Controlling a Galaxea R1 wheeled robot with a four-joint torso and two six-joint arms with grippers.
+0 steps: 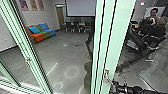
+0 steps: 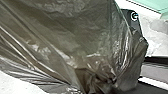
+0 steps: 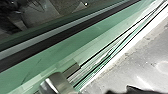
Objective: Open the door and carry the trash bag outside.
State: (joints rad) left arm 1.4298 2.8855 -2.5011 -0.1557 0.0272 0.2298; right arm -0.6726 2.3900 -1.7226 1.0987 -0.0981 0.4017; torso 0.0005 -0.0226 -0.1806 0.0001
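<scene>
Two tall, pale-green metal door frames (image 1: 108,37) stand before a gray floor (image 1: 65,52); beyond is an orange, green and blue couch (image 1: 41,32). The right tool (image 1: 117,86) is near the silver metal handle (image 1: 107,76); spread or pressed together, I cannot tell. The shiny olive-brown plastic trash bag (image 2: 75,37) fills much of the left wrist view, its folds bunched; the left tool's state I cannot tell.

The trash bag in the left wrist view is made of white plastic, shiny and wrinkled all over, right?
Not white: the left wrist view shows the trash bag in dark, brownish plastic. Shiny and wrinkled is right.
</scene>
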